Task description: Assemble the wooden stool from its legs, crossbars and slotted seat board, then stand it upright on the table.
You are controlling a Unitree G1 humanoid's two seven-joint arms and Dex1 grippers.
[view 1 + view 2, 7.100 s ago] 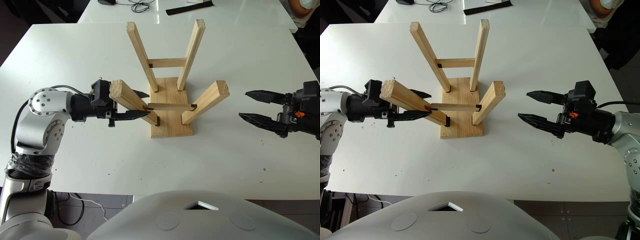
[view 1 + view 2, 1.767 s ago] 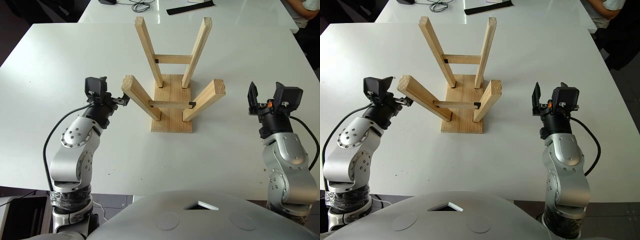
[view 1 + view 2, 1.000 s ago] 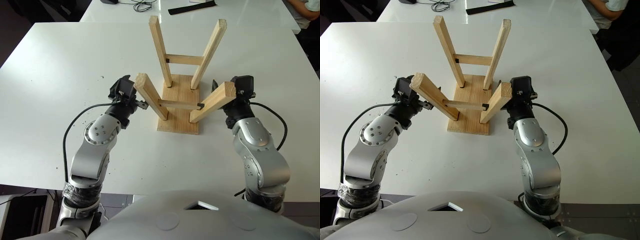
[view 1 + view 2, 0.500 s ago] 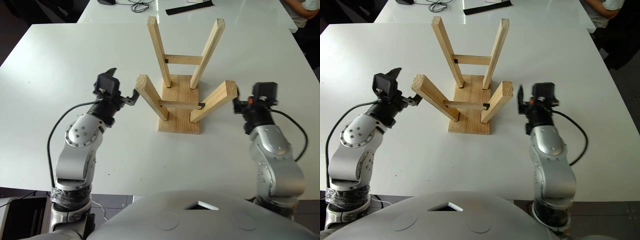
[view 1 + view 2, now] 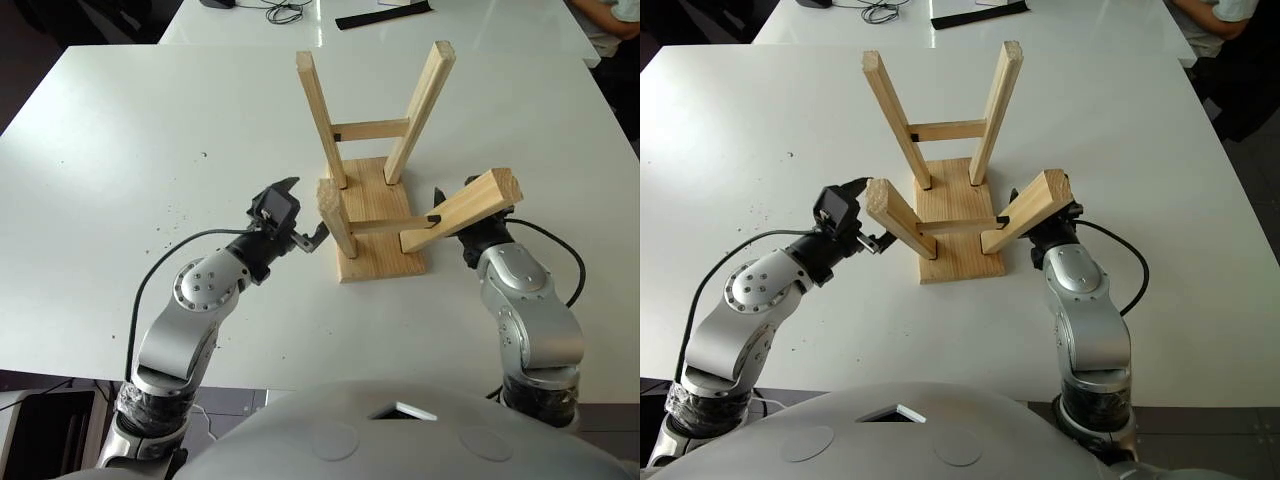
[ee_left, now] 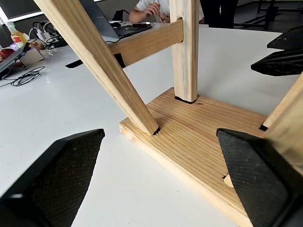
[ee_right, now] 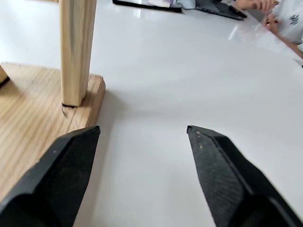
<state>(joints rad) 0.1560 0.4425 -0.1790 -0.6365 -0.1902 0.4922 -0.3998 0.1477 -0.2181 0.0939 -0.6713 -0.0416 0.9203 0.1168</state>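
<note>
The wooden stool stands upside down, its slotted seat board point(image 5: 385, 262) flat on the white table and four legs pointing up. A crossbar point(image 5: 375, 130) joins the two far legs and another point(image 5: 390, 224) joins the two near legs. My left gripper point(image 5: 303, 212) is open just left of the near left leg point(image 5: 335, 215), its fingers point(image 6: 52, 184) spread wide toward the board point(image 6: 199, 142). My right gripper point(image 5: 452, 228) is open low under the slanting near right leg point(image 5: 465, 205), beside the board's edge point(image 7: 28, 109).
White tabletop point(image 5: 150, 130) stretches wide on both sides of the stool, with a few small specks point(image 5: 180, 215) on the left. A second table point(image 5: 300, 15) behind carries cables and a black strip. The near table edge runs close below both arms.
Both grippers have come in toward the stool's near legs, the left from the left, the right from the right. The near end of the stool has shifted to the right.
</note>
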